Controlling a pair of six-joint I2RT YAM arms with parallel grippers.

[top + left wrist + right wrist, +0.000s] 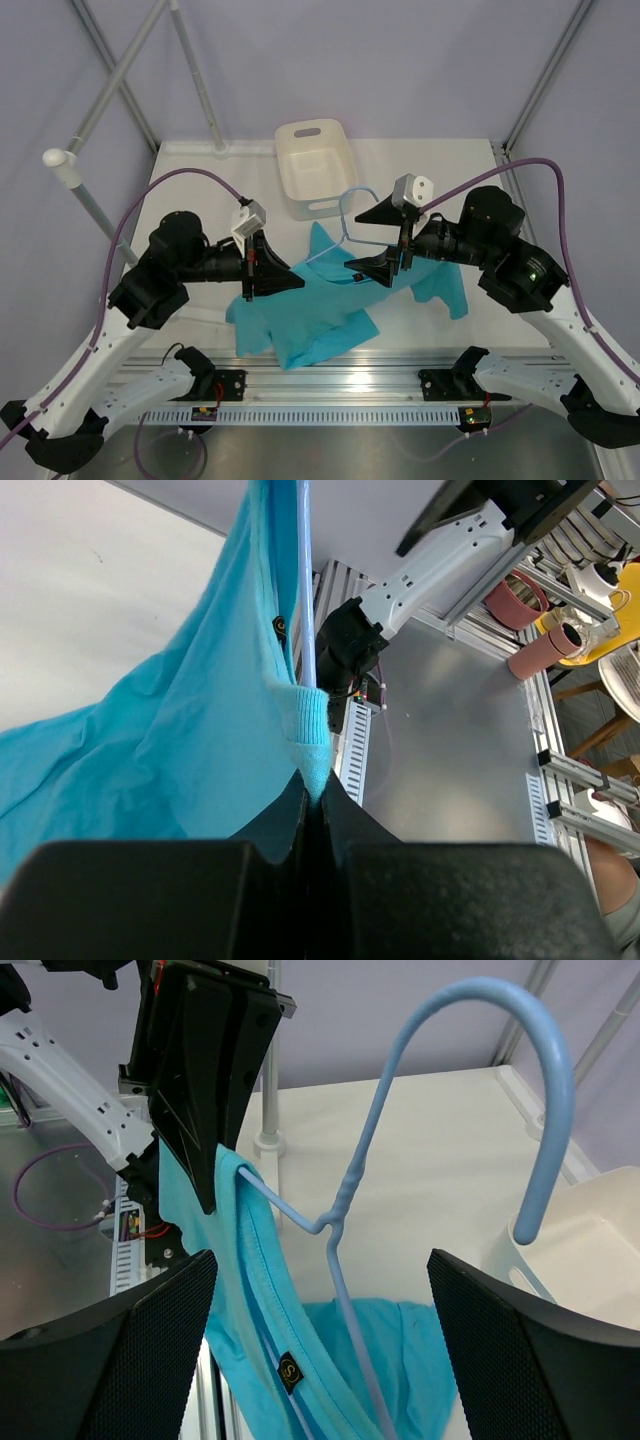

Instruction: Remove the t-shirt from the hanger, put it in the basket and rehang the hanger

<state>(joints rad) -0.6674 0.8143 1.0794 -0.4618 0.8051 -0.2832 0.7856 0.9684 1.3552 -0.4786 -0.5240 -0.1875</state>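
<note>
Left gripper (290, 278), overhead view: clenched on the neckband of the t-shirt (330, 305), whose body sags onto the table (210, 180).
Right gripper (355, 244), overhead view: spread wide either side of the hanger (341, 210), holding nothing.
Tub (315, 170), overhead view: behind the arms, apparently with nothing in it.
Left wrist view: fingers (270, 830) pinch the neckband; the hanger wire runs up just beside it, inside the collar.
Right wrist view: the hook rises between the parted fingers (110, 1360), touching neither.
Risk: with nothing gripping the hanger, pulling the collar would likely drag it along, or snag fabric on the wire's shoulder.
</note>
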